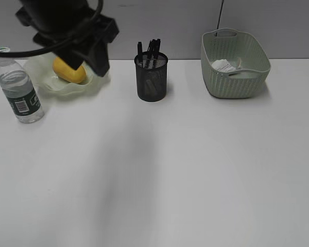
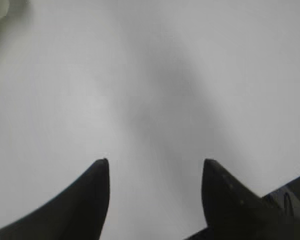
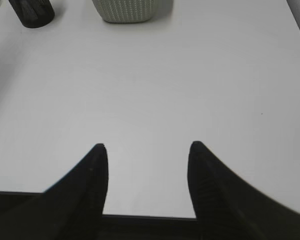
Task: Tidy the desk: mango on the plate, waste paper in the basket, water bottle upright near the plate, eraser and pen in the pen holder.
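The yellow mango (image 1: 69, 72) lies on the wavy pale green plate (image 1: 95, 85) at the back left. My left gripper (image 1: 87, 64) hangs high above the desk, open; in the left wrist view its fingers (image 2: 97, 190) stand apart with only blurred white desk (image 2: 155, 75) between them. The water bottle (image 1: 19, 87) stands upright left of the plate. Black pens (image 1: 152, 51) stick out of the mesh pen holder (image 1: 151, 77); the eraser is hidden. The waste paper (image 1: 225, 65) lies in the basket (image 1: 236, 64). My right gripper (image 3: 147, 150) is open and empty over the desk's near edge.
The white desk (image 1: 170, 170) stretches bare in front of the objects. In the right wrist view the pen holder (image 3: 32, 12) and the basket (image 3: 127, 10) sit at the top edge, far from the jaws. A grey wall (image 1: 170, 25) stands behind the desk.
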Tool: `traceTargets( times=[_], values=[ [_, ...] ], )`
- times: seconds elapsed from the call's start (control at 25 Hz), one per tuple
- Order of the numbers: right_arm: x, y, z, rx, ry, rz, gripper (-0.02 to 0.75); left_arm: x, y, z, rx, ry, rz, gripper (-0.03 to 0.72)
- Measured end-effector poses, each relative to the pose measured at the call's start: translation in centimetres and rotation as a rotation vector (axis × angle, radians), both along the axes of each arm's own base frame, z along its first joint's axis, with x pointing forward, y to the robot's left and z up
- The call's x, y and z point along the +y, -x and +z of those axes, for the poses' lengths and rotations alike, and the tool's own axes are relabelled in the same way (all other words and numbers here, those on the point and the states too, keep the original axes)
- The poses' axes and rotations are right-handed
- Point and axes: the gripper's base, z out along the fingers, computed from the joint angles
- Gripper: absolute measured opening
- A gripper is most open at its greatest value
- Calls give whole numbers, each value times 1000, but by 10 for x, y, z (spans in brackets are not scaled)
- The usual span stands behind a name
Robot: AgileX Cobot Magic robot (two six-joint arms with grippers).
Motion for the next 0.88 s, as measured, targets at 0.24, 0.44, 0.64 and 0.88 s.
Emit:
traceTargets(
  times=[0.24,0.44,0.64,0.88],
  values=[
    [0,0,0,-8,52,29,416,46,62,-8,34,-58,-2,473],
    [0,-1,1,-28,91,53,416,92,127,-12,-7,-36,-1,475],
    [3,-5,-4,-37,91,74,429,139,193,-16,-151,62,2,475],
    [5,-5,-4,-39,89,93,498,180,252,-28,-337,187,6,475]
  ],
)
